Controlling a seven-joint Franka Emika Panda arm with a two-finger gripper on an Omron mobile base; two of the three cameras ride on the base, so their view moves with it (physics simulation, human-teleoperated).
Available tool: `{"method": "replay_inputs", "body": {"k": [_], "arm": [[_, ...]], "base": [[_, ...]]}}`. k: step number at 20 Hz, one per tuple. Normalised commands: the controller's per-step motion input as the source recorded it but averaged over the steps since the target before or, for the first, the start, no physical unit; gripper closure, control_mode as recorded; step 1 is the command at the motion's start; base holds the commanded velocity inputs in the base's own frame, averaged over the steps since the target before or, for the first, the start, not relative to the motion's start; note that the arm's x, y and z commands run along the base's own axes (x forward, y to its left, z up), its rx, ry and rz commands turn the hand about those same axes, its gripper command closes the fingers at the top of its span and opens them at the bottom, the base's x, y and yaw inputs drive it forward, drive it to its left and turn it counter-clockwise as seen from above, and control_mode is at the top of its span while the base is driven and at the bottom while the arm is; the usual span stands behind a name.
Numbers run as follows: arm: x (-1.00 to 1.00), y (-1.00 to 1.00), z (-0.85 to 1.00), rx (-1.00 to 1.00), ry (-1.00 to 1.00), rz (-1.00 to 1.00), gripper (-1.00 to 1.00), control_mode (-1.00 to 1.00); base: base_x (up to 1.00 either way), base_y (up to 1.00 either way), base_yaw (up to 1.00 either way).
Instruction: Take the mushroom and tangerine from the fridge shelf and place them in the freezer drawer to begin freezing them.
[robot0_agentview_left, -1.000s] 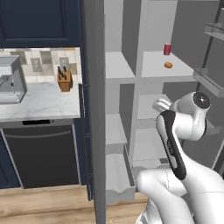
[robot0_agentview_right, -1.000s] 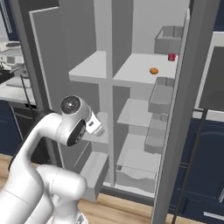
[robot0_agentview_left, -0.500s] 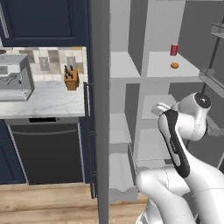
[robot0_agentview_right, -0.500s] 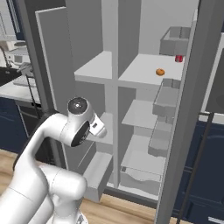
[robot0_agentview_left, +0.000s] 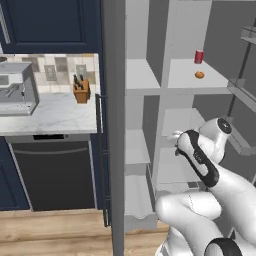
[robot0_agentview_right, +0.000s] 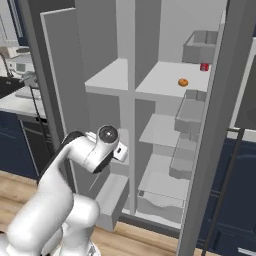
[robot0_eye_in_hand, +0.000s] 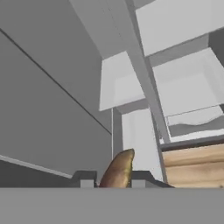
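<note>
My gripper (robot0_eye_in_hand: 113, 181) is shut on the mushroom (robot0_eye_in_hand: 118, 170), a dull reddish-brown lump that sticks up between the finger tips. The hand hangs in front of the open fridge's narrow left column, looking down at the freezer drawer (robot0_eye_in_hand: 139, 140), a narrow pale-grey bin at the bottom (robot0_agentview_left: 137, 200) (robot0_agentview_right: 111, 195). The tangerine (robot0_agentview_left: 199, 75) (robot0_agentview_right: 183, 82), a small bright orange ball, rests on the fridge shelf (robot0_agentview_left: 182, 82) (robot0_agentview_right: 160, 82), well above the hand.
A red can (robot0_agentview_left: 199, 56) (robot0_agentview_right: 204, 67) stands behind the tangerine. A wider drawer with a wavy lip (robot0_eye_in_hand: 192, 116) (robot0_agentview_right: 160, 202) sits right of the freezer drawer. The open fridge door (robot0_agentview_left: 114, 125) stands on the left; door racks (robot0_agentview_right: 192, 110) hang on the right.
The whole picture has shifted a little as the base drove, bringing the fridge more squarely ahead. The gripper has stayed shut on the mushroom.
</note>
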Motion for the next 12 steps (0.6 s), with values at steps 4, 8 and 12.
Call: {"method": "replay_inputs", "body": {"k": [4,8,12], "arm": [[0.43,0.06,-0.63,-0.09,0.1,0.47,1.0,-1.0],[0.2,0.41,-0.53,-0.17,0.18,0.32,1.0,-1.0],[0.1,0.54,-0.36,-0.22,0.15,0.16,1.0,-1.0]], "base": [[0.0,0.0,0.0],[0.0,0.0,0.0],[0.0,0.0,0.0]]}}
